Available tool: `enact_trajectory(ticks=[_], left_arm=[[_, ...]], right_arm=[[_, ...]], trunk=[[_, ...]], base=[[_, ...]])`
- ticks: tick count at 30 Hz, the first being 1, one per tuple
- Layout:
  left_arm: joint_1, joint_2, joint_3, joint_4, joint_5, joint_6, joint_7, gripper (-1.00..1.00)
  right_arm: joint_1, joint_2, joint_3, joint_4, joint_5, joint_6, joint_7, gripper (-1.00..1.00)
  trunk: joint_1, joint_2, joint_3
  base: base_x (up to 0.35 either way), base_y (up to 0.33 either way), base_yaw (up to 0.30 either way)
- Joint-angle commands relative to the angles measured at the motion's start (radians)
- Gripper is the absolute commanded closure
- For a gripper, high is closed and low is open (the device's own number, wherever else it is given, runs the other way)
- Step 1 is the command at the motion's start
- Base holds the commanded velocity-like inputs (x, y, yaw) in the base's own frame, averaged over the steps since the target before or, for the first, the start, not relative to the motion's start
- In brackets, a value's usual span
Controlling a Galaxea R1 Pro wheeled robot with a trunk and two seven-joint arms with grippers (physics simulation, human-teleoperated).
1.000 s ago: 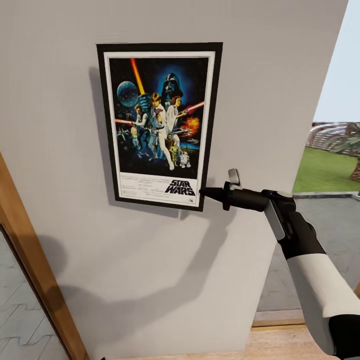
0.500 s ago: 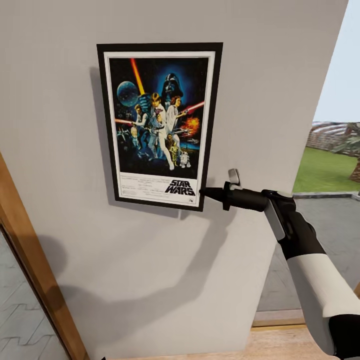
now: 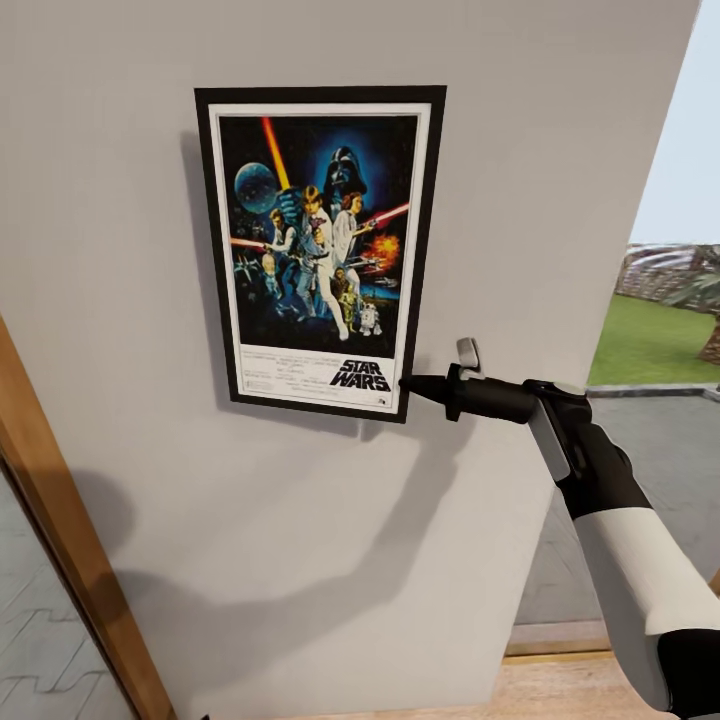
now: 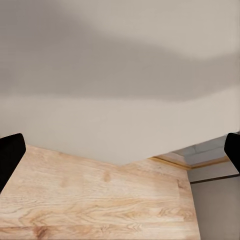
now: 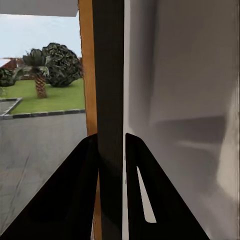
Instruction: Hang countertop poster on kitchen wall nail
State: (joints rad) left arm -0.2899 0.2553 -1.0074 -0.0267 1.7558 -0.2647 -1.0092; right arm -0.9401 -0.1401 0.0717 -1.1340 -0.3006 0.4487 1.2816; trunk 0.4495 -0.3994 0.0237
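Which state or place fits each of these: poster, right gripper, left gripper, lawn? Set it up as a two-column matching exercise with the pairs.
Column 1:
1. poster
2. right gripper
3. left gripper
4. lawn

Column 2:
A. fingers wide apart over the wooden floor
B. outdoors, past the wall's right edge
C. flat against the grey wall
D. clamped on the poster's lower right frame edge

Pairs: 1-C, 2-D, 3-A, 4-B

**Robot body: black and white arm**

A glossy white forearm shell (image 3: 640, 590) is seen on the right arm, joined to a matte black wrist segment crossed by a grey band. The right gripper (image 3: 408, 383) is made of slim, tapered black fingers (image 5: 80, 195). A small grey tab is mounted above its base.
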Motion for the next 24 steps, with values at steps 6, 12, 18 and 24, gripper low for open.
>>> enact_trajectory(ticks=[6, 12, 18, 24], left_arm=[[0.000, 0.001, -0.009, -0.001, 0.007, -0.005, 0.000, -1.00], [0.000, 0.001, -0.008, -0.001, 0.007, -0.005, 0.000, -1.00], [0.000, 0.001, -0.008, -0.001, 0.007, -0.005, 0.000, -1.00], [0.000, 0.001, -0.008, -0.001, 0.007, -0.005, 0.000, -1.00]], right_arm=[[0.000, -0.001, 0.003, 0.000, -0.008, 0.010, -0.001, 1.00], [0.000, -0.001, 0.003, 0.001, -0.008, 0.010, -0.001, 1.00], [0.000, -0.001, 0.002, 0.000, -0.009, 0.010, -0.001, 1.00], [0.000, -0.001, 0.002, 0.001, -0.009, 0.010, -0.001, 1.00]], trunk=[[0.001, -0.001, 0.000], [0.001, -0.001, 0.000], [0.001, -0.001, 0.000], [0.001, -0.001, 0.000]], base=[[0.042, 0.000, 0.000], [0.005, 0.000, 0.000], [0.000, 0.000, 0.000], [0.000, 0.000, 0.000]])
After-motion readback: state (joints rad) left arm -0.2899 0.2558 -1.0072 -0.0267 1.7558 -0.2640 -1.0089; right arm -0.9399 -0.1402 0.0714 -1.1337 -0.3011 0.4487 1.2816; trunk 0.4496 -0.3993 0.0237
